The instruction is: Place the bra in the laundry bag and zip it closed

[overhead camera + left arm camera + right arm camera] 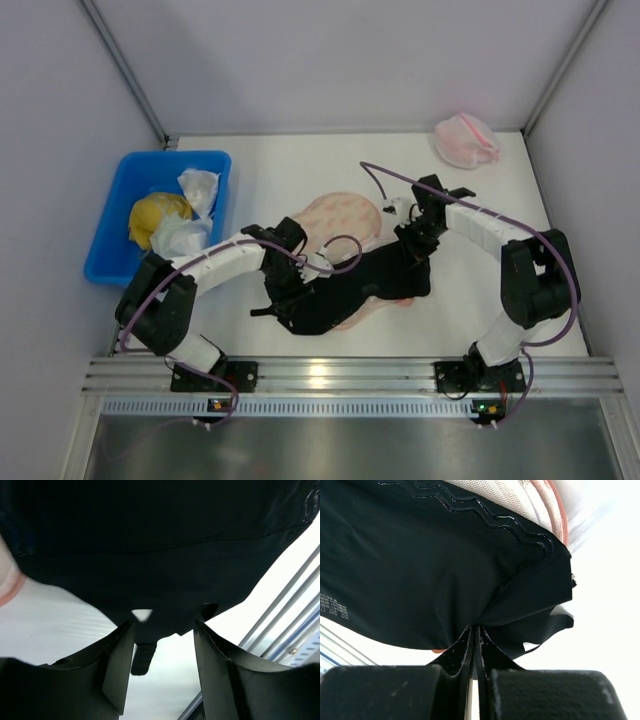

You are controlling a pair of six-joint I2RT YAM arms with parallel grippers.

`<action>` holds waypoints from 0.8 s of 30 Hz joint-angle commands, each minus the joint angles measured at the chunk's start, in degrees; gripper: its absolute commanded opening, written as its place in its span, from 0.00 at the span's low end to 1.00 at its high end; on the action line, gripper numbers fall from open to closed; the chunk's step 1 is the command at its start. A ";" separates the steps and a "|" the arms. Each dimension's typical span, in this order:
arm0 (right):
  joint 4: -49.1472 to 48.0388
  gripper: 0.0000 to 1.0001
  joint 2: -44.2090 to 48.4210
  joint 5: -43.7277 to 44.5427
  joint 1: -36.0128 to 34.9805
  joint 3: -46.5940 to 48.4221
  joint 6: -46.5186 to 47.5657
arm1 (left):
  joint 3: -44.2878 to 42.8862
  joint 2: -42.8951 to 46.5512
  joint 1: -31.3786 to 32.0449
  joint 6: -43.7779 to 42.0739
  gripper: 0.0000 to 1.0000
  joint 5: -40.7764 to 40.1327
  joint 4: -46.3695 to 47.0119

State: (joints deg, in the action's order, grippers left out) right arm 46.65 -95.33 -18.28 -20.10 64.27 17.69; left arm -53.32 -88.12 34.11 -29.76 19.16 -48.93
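Right claw (475, 630) clenches a fold of the bra (420, 570), while left claw (164, 630) gapes, bra just beyond its tips.

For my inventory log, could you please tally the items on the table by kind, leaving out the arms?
Black bra: 1
Peach mesh laundry bag: 1
Pink-and-white mesh bundle: 1
Yellow cloth lump: 1
White cloth bundles: 2
Blue bin: 1
Total: 7
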 commanded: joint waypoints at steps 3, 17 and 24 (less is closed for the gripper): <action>-0.95 0.00 1.37 -0.44 -0.82 2.17 -1.52 | 3.92 0.58 7.63 0.66 0.56 -9.30 6.91; 0.63 0.00 1.81 -0.70 -0.73 6.03 -1.70 | 4.20 3.02 10.89 1.02 0.00 -13.09 5.52; 2.56 0.00 3.31 -2.28 -0.82 9.91 -2.05 | 2.17 12.53 10.89 0.93 0.00 -12.30 -0.81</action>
State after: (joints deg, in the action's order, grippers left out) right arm 47.97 -94.98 -18.79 -20.10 70.67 16.25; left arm -49.30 -79.79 44.84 -27.88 6.76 -46.17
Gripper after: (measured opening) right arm 0.007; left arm 0.026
